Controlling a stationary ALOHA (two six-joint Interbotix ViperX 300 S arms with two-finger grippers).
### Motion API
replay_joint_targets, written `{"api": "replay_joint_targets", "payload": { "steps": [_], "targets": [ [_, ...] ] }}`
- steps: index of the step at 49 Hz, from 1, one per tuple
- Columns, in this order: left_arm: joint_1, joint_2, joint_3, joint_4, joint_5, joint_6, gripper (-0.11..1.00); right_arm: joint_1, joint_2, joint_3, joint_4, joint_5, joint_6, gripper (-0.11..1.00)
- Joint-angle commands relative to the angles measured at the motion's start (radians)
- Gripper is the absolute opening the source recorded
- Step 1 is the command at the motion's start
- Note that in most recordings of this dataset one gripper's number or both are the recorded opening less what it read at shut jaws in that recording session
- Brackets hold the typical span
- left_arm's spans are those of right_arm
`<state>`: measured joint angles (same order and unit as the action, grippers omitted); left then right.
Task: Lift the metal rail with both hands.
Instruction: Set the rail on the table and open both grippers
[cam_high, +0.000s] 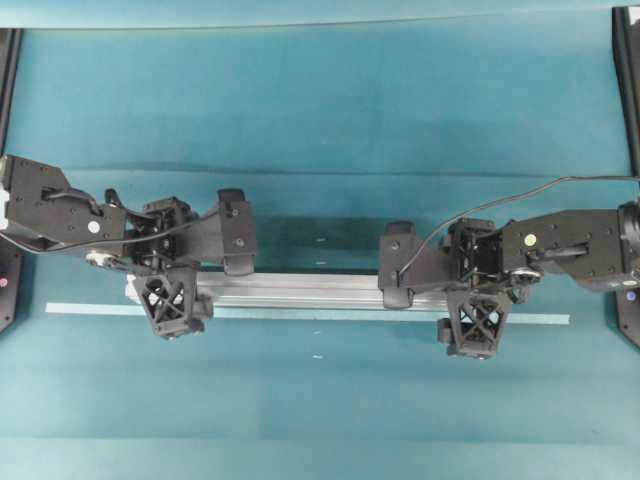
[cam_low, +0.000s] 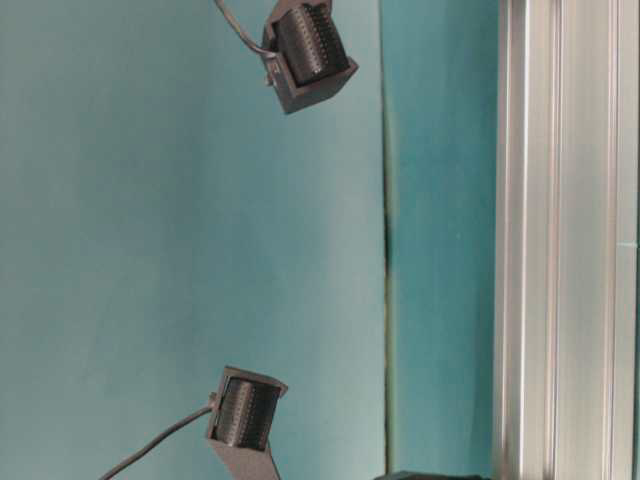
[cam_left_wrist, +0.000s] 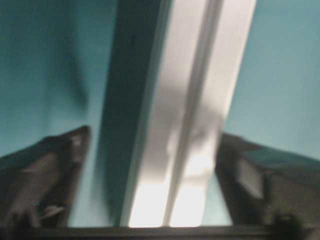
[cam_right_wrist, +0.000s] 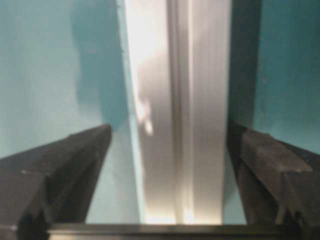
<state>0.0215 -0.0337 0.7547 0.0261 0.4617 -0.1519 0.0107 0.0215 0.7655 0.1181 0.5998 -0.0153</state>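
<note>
1. My left end effector (cam_high: 172, 278) and right end effector (cam_high: 478, 295) each straddle the long grooved silver aluminium rail (cam_high: 300, 292), fingers spread, teal gaps showing on both sides.
2. The rail lies across the teal table (cam_high: 320, 110), parallel to one thin pale-green tape strip (cam_high: 90, 309).
3. Count: one rail, two end effectors; bare table all around.

No text, label, brand, number or sign can be read in any of the views. Neither the metal rail (cam_high: 300, 290) nor the teal surface (cam_high: 320, 110) carries any lettering that shows. The small pale round dots on the black arm housings at the left and right of the overhead view are too small to tell whether anything is printed on them. Both wrist views are blurred and show no writing.
</note>
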Motion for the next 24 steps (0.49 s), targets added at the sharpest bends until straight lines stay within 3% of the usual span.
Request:
{"api": "replay_joint_targets", "payload": {
  "steps": [1,13,24],
  "targets": [
    [-0.002,-0.023,-0.006,0.000,-0.003,0.003,0.98,0.002,0.002,-0.006,0.000,-0.006,-0.002,0.94],
    [-0.002,-0.058,-0.005,0.000,0.003,0.011,0.96,-0.023,-0.015,-0.008,-0.002,-0.023,0.003,0.94],
    [-0.002,-0.167,0.008,0.000,0.080,0.012,0.96,-0.074,-0.137,-0.011,-0.002,-0.048,0.029,0.94]
  ]
}}
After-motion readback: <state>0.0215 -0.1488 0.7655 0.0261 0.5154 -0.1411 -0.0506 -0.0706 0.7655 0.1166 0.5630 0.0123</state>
